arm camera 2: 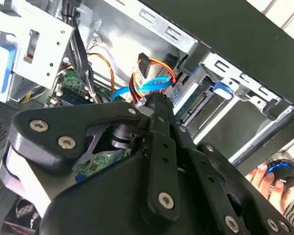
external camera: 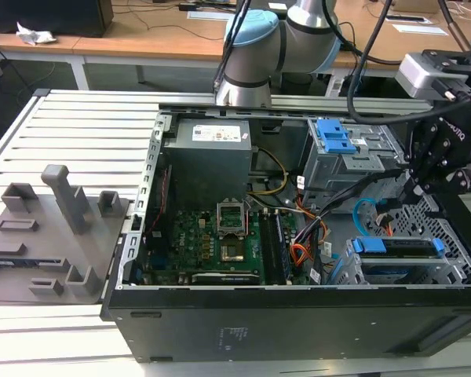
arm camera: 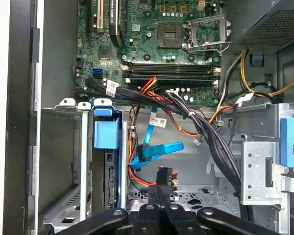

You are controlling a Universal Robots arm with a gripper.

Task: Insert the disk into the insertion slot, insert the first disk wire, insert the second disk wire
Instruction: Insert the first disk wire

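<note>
Disk (external camera: 398, 247), exterior view: I see it lying in the slot (external camera: 432, 218) in its blue frame, at the corner of the case (external camera: 298, 322) toward the exterior view's right. I judge step one done.
Gripper (external camera: 414, 188), exterior view: down inside the case, just beside the slot. I cannot tell how the jaws stand from here.
Fingers (arm camera: 150, 208), first wrist view: drawn narrow, pinching a dark plug with red and orange leads, which I take to be the first wire (arm camera: 164, 174).
Plug position, first wrist view: in the open bay near the disk's rear edge but apart from it, so not yet mated.
Second wire (arm camera: 156, 150), first wrist view: light blue, curled loose between the plug and the black cable bundle (arm camera: 206, 127). Its end looks free, as far as I can see.
Fingertips, second wrist view: a narrow pinch, with red-yellow leads and the blue loop just past the tips.
Person's hand (arm camera 2: 270, 182), second wrist view: outside the case wall, around a small blue-lit object.
Progress: I judge one of three steps done, the first wire in hand, and both wires left to insert.
</note>
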